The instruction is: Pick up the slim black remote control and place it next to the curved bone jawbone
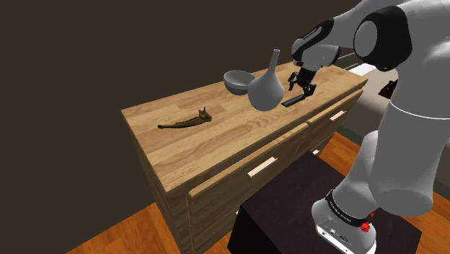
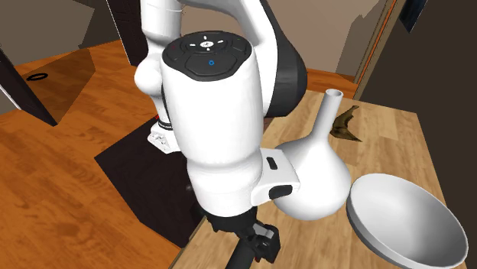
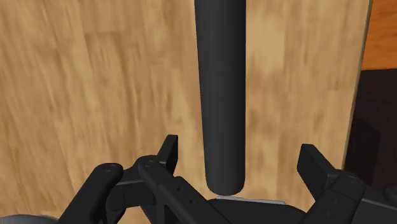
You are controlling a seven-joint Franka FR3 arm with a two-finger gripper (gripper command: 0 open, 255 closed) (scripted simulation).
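A dark band around the arm's foot (image 1: 339, 209) carries pale lettering, too small to read. The arm's cap in the second exterior view has moulded button marks and a blue dot, with no readable words.

The remote (image 3: 221, 95) is a slim, near-black bar with a smooth plain face and a rounded end. It lies flat on the wooden bench (image 1: 216, 144), just beside the grey long-necked vase (image 1: 267, 86) on the shoulder view's right, close to the bench's drawer-front edge.

The pincer (image 3: 242, 158) is spread. Its fingers (image 3: 168, 153) stand either side of the remote's rounded end, with bare wood showing between each finger and the bar, so the remote is not pinched.

The brown curved jawbone (image 1: 186, 121) lies well apart from the vase, toward the shoulder view's left. A grey bowl (image 1: 238, 81) sits just beside the vase.
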